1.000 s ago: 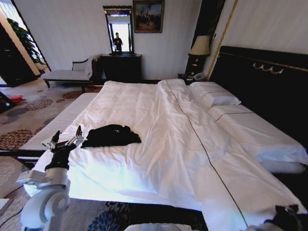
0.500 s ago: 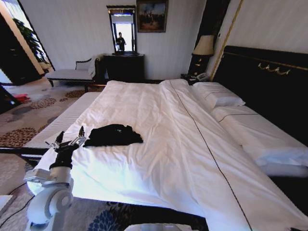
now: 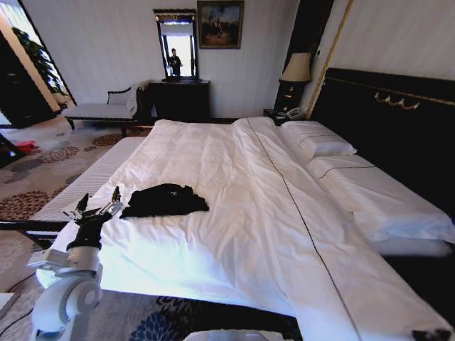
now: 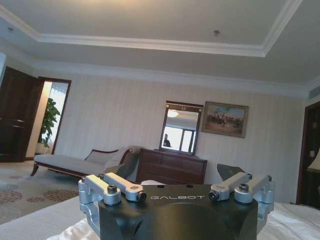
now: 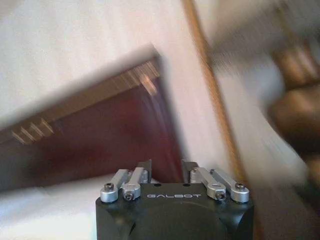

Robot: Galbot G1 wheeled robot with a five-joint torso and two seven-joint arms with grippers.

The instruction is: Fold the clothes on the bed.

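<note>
The clothes, one black T-shirt (image 3: pixel 165 200), lie bunched on the white duvet of the bed (image 3: pixel 270 213), near its front left part. My left gripper (image 3: pixel 97 203) is raised just left of the shirt, at the bed's edge, apart from the fabric. It is open with nothing between its fingers. In the left wrist view the left gripper (image 4: pixel 175 194) has its fingers (image 4: pixel 122 186) spread wide, facing the far wall. My right gripper (image 3: pixel 434 334) is moving at the bed's front right corner. In the right wrist view the right gripper (image 5: pixel 166 169) holds nothing and shows a narrow gap.
A dark headboard (image 3: pixel 384 121) runs along the right, with pillows (image 3: pixel 320 142) below it. A pale chaise bench (image 3: pixel 99 110), a dark dresser (image 3: pixel 178 99) and a lamp (image 3: pixel 295 67) stand by the far wall. A striped white bench (image 3: pixel 82 186) lies left of the bed.
The right gripper has risen in the bottom right corner of the head view. The left arm and the shirt keep their places; the head camera swayed slightly.
</note>
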